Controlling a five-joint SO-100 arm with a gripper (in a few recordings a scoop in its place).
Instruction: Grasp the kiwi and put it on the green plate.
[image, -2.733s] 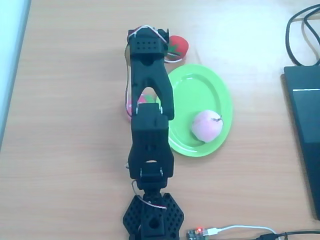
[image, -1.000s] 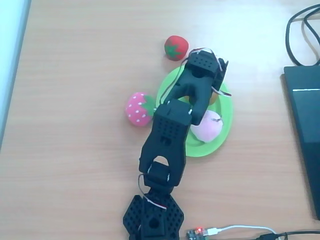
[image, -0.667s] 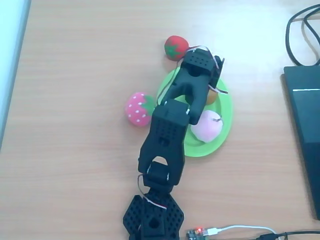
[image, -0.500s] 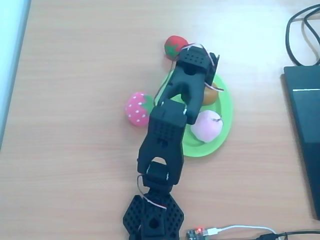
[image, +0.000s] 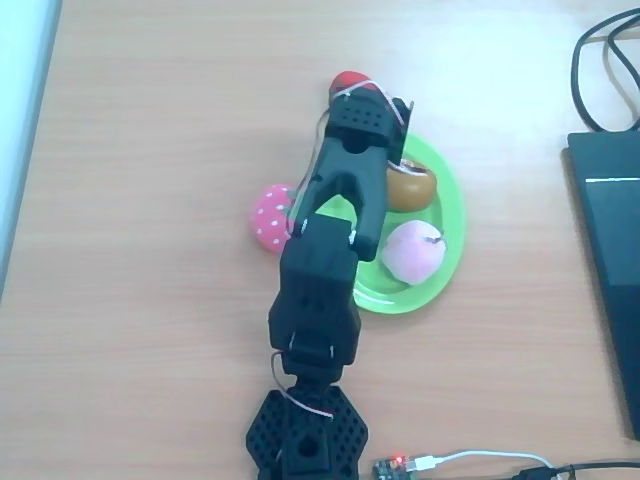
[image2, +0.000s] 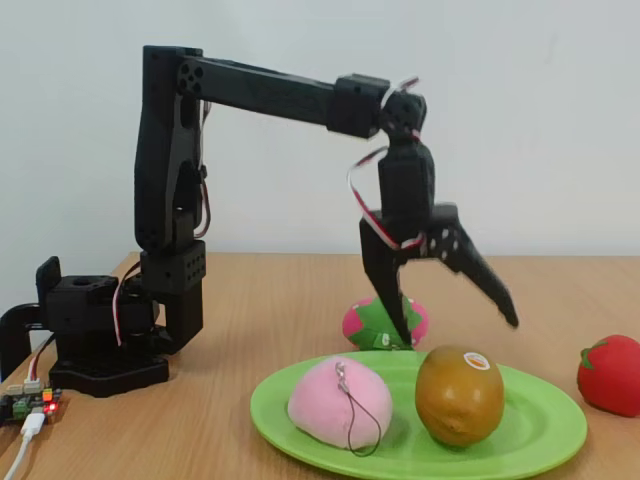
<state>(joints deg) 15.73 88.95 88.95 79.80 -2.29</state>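
Note:
The brown-golden kiwi (image: 410, 186) (image2: 459, 394) lies on the lime-green plate (image: 452, 215) (image2: 545, 432), in the part farther from the arm's base, with its pale spot up. My gripper (image2: 455, 318) hangs open just above the plate, one finger straight down and the other splayed out over the kiwi, holding nothing. In the overhead view the black wrist (image: 364, 122) sits over the plate's left rim, left of the kiwi, and hides the fingers.
A pale pink peach (image: 413, 250) (image2: 338, 401) shares the plate. A pink dotted strawberry (image: 267, 216) (image2: 385, 325) lies left of the arm, and a red fruit (image: 349, 80) (image2: 610, 375) lies beyond the plate. A black device (image: 605, 260) and cables occupy the right edge.
The arm has swung left off the plate's middle, uncovering the kiwi, which now lies free on the plate.

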